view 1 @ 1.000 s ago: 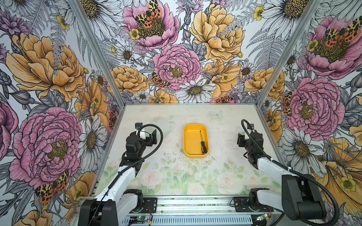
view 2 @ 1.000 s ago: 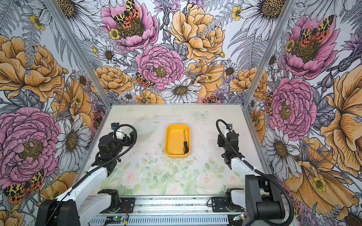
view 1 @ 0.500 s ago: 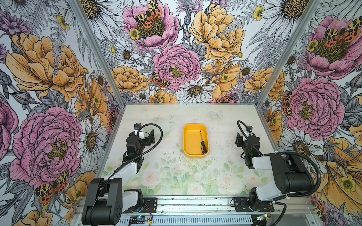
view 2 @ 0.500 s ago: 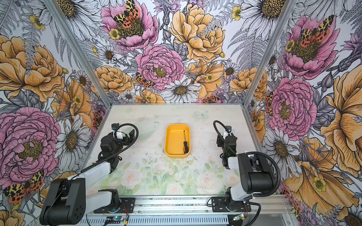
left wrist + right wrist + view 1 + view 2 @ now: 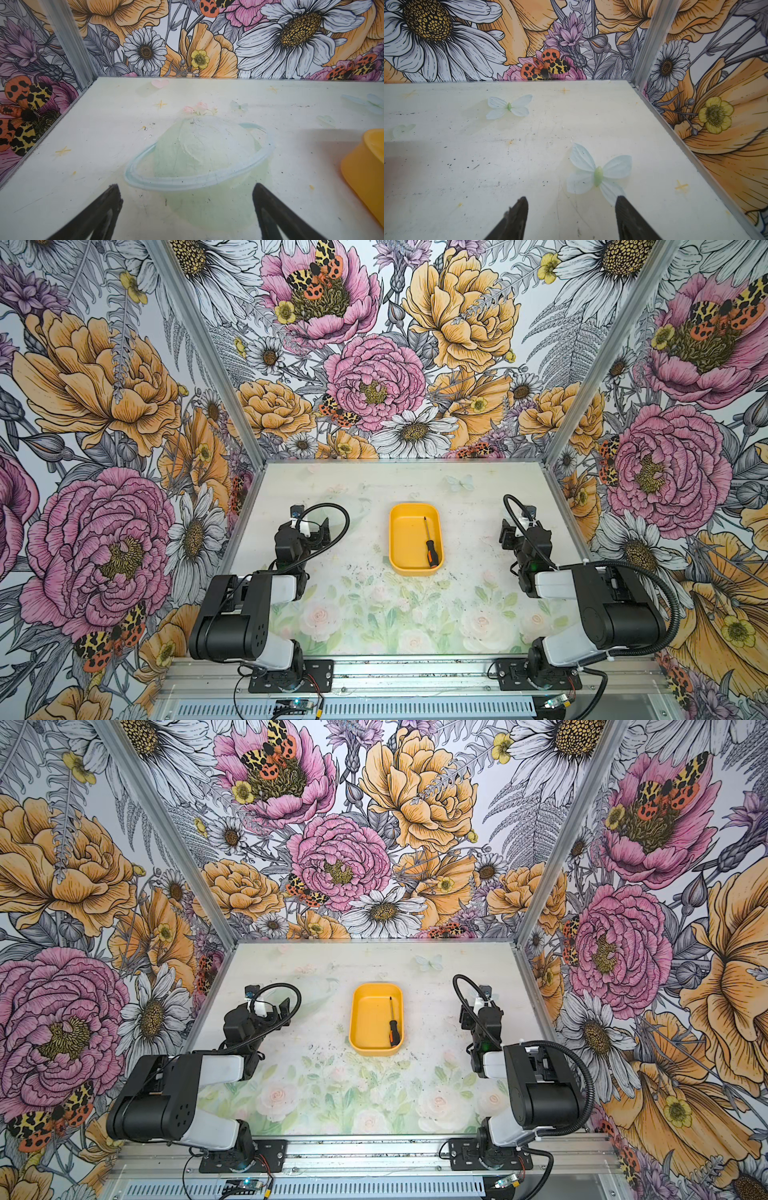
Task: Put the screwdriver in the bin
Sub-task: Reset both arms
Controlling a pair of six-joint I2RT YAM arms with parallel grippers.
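While bin (image 5: 365,166) sits cropped, fingers (image 5: 99,214) (tips only)

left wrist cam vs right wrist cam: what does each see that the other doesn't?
Left wrist only: an outer corner of the bin at the frame edge, a ringed-planet print on the table, and the left gripper, open and empty.
Right wrist only: the right gripper, open and empty, with a large butterfly print just ahead of it.
Both: pale table and floral wall. Neither shows the screwdriver, which lies inside the bin in both top views.
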